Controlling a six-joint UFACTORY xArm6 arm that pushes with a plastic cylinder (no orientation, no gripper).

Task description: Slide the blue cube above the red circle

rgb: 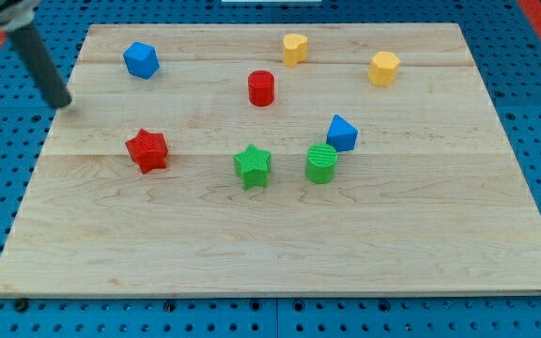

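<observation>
My tip (64, 103) (bare rod, grasping nothing) stood near-left of the blue cube (141, 59), seemingly approaching; next, a rightward push to just beyond the red circle (262, 88).

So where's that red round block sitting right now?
The red cylinder sits near the board's top middle, just below-left of a yellow block and above the green star.

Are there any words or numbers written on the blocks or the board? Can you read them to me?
None: no words, numbers, labels or signs show anywhere in this view.
The wooden board is bare wood grain.
The blocks, such as the blue cube and the red circle, are plain coloured.
My tip carries no marking.
</observation>
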